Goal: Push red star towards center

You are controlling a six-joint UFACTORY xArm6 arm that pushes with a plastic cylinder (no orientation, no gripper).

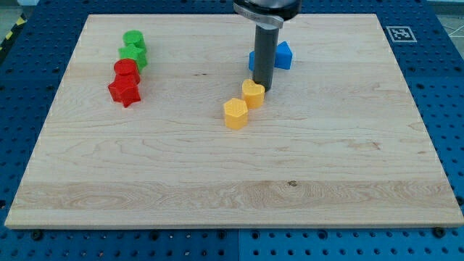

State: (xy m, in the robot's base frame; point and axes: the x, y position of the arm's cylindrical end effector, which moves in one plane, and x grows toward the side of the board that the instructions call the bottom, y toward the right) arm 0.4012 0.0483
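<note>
The red star lies near the view's left edge of the wooden board, touching a red round block just above it. My tip is far to the star's right, near the board's middle top, touching the upper right side of a yellow block. A second yellow block sits just below-left of the first one.
Two green blocks sit stacked in a column above the red ones. A blue block lies behind the rod, partly hidden by it. A black-and-white marker is at the board's top right corner.
</note>
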